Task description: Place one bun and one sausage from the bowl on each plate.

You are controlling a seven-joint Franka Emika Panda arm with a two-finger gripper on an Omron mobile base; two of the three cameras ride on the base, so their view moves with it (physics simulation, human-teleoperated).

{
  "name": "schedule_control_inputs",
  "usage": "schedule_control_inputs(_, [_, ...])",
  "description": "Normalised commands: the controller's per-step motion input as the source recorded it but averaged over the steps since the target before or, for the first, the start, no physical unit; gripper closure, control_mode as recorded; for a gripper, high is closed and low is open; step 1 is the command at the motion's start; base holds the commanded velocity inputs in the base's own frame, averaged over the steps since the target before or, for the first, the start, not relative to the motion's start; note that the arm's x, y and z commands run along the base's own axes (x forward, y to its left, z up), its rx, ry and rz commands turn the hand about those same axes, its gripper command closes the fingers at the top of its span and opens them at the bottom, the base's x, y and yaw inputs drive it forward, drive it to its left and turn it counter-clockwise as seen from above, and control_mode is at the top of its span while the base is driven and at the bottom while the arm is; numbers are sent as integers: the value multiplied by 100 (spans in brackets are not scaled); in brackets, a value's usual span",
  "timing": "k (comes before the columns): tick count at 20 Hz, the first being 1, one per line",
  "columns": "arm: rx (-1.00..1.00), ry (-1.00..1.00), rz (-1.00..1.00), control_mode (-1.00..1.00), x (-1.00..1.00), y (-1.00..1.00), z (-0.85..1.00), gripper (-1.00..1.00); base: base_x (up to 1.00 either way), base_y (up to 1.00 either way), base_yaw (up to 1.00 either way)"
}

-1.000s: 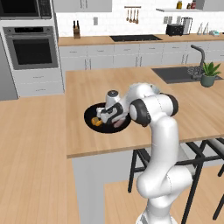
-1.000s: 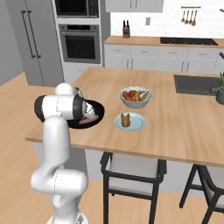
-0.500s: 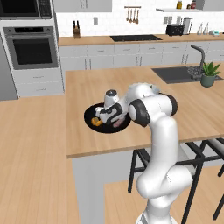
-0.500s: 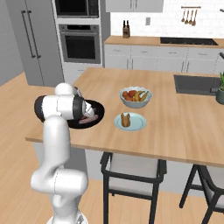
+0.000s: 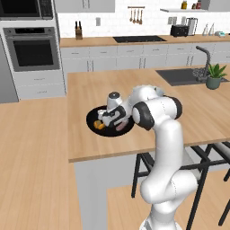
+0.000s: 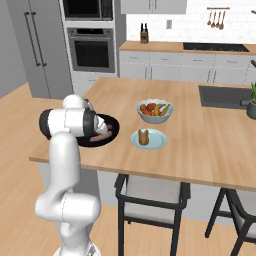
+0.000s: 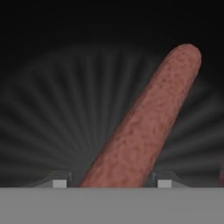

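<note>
The black bowl point(image 5: 92, 117) sits near the counter's front edge, also seen as the bowl point(image 6: 112, 131) from the right. My gripper point(image 5: 109, 120) reaches down into it. In the hand view a reddish-brown sausage point(image 7: 148, 127) lies slantwise on the bowl's ribbed floor, its near end between my fingertips point(image 7: 60, 182). The gripper point(image 7: 111, 183) is open, with narrow gaps left on both sides of the sausage. An orange bun point(image 5: 99, 125) and a pink sausage point(image 5: 120, 128) lie beside the hand. The pale blue plate point(image 6: 159, 142) carries a bun.
A pale grey bowl of fruit point(image 6: 155, 110) stands behind the plate. A sink point(image 5: 179, 76) and a potted plant point(image 5: 214, 76) are at the far right of the island. Bar stools point(image 6: 150, 200) stand below the counter's front edge.
The fingers have drawn in from wide open to just outside the sausage. The hand has stayed over the same spot in the bowl.
</note>
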Motion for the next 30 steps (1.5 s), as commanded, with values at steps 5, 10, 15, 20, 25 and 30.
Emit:
schedule_control_inputs(5, [0, 0, 1, -100, -45, -13, 57, 100, 0, 0, 0])
schedule_control_inputs(10, [0, -1, 19, -100, -98, -32, 93, 100, 0, 0, 0])
schedule_control_inputs(15, [0, 0, 23, -100, -71, -92, 73, 100, 0, 0, 0])
schedule_control_inputs(20, [0, 0, 17, -100, -39, -100, 57, 100, 0, 0, 0])
schedule_control_inputs(25, [0, 1, 10, -100, -9, -100, 37, 100, 0, 0, 0])
schedule_control_inputs(30, [0, 0, 8, -100, 0, -100, 3, 100, 0, 0, 0])
